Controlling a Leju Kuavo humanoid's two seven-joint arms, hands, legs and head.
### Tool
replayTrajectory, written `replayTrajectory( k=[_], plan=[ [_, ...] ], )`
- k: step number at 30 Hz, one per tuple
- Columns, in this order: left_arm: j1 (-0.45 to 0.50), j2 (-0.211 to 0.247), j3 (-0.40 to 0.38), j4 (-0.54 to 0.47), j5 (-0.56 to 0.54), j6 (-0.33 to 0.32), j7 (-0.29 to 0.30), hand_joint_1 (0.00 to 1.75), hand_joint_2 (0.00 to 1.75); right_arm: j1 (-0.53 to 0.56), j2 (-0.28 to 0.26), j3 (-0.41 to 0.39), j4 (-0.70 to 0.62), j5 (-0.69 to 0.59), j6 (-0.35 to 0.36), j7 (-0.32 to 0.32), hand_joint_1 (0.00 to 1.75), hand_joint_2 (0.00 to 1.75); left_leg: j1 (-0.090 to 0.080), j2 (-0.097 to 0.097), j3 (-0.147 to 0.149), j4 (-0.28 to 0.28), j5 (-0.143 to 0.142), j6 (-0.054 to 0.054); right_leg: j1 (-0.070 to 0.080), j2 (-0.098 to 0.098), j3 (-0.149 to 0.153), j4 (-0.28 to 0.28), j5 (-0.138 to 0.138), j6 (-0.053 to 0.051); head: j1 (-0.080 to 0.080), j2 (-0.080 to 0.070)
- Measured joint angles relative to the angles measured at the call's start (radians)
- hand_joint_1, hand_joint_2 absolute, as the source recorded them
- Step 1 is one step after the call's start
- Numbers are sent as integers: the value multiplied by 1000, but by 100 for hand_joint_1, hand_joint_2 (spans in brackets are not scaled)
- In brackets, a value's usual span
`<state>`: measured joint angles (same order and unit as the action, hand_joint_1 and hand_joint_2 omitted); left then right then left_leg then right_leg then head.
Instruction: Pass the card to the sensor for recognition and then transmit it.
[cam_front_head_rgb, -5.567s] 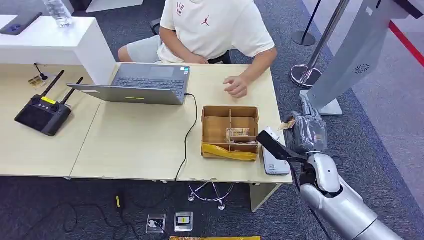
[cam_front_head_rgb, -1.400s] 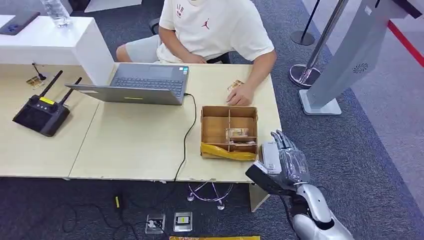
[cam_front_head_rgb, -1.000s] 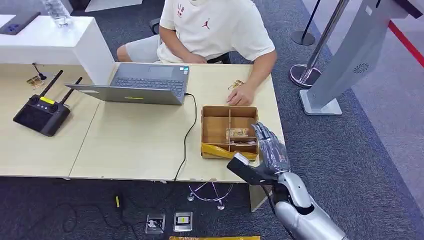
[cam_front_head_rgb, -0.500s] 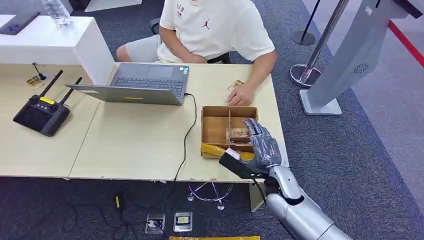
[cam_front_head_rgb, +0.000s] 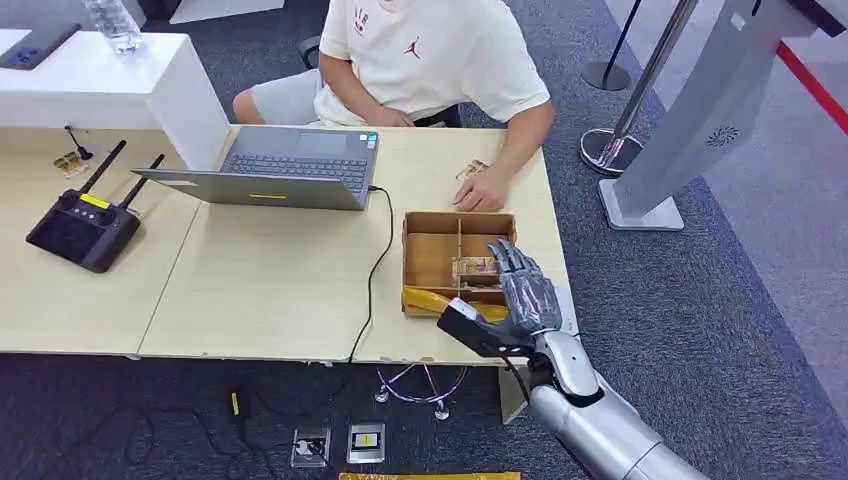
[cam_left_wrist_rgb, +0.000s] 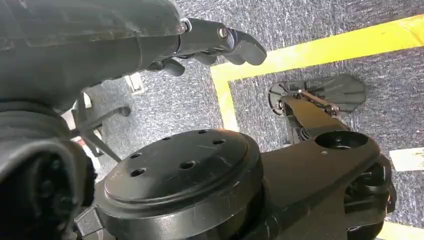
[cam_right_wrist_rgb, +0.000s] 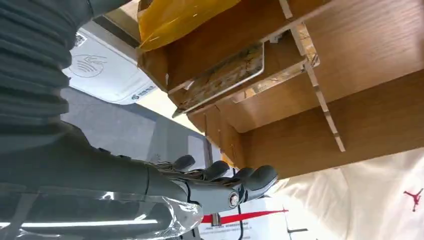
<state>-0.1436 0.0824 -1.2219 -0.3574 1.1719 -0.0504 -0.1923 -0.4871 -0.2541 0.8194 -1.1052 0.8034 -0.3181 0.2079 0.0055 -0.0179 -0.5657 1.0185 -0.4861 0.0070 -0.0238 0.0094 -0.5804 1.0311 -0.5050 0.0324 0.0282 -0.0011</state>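
Right robot hand (cam_front_head_rgb: 522, 288) empty with fingers spread over wooden divided box (cam_front_head_rgb: 432, 250), glossy patterned card (cam_right_wrist_rgb: 227, 76) inside

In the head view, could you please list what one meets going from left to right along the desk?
Black remote controller → laptop → black cable → wooden divided box → right hand, fingers spread over the box's right side.

1 wooden box (cam_front_head_rgb: 440, 248), 1 laptop (cam_front_head_rgb: 290, 166), 1 remote controller (cam_front_head_rgb: 82, 226), 1 person (cam_front_head_rgb: 430, 55).
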Motion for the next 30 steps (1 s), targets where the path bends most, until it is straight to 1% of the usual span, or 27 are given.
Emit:
replayTrajectory(
  k=[13, 23, 24, 25, 26, 27, 29, 30],
  plan=[
    [1, -3, 0, -1, 1, 0, 0, 0, 0, -1, 0, 1, 38, 6, -9, 0, 0, 175, 0, 0, 0, 0, 0, 0, 0, 0, 0, 0, 0, 0, 0, 0],
    [0, -8, 0, 0, -2, 0, 0, 0, 0, -1, -1, 0, 44, 14, -9, 0, 0, 175, 0, 0, 0, 0, 0, 0, 0, 0, 0, 0, 0, 0, 0, 0],
    [0, -8, 0, -1, -2, 0, 0, 0, 0, -1, -1, 0, 44, 14, -9, 0, 79, 175, 0, 0, 0, 0, 0, 0, 0, 0, 0, 0, 0, 0, 0, 0],
    [0, -8, 0, 0, -2, 0, 0, 0, 0, -1, -1, 0, 44, 13, -9, 0, 133, 175, 0, 0, 0, 0, 0, 0, 0, 0, 0, 0, 0, 0, 0, 0],
    [0, -8, 0, 0, -3, 0, 0, 0, 0, -1, -1, 0, 44, 13, -9, 0, 133, 175, 0, 0, 0, 0, 0, 0, 0, 0, 0, 0, 0, 0, 0, 0],
    [0, -8, 0, 0, -3, 0, 0, 0, 0, -1, -1, 0, 44, 13, -9, 0, 157, 175, 0, 0, 0, 0, 0, 0, 0, 0, 0, 0, 0, 0, 0, 0],
    [0, -8, 0, 0, -6, 0, 0, 0, 0, -1, -1, 0, 44, 10, -11, 0, 159, 175, 0, 0, 0, 0, 0, 0, 0, 0, 0, 0, 0, 0, 0, 0],
    [0, -8, 0, 0, -7, 0, 0, 0, 0, -1, -1, 0, 44, 9, -11, 0, 168, 175, 0, 0, 0, 0, 0, 0, 0, 0, 0, 0, 0, 0, 0, 0]
  ],
)
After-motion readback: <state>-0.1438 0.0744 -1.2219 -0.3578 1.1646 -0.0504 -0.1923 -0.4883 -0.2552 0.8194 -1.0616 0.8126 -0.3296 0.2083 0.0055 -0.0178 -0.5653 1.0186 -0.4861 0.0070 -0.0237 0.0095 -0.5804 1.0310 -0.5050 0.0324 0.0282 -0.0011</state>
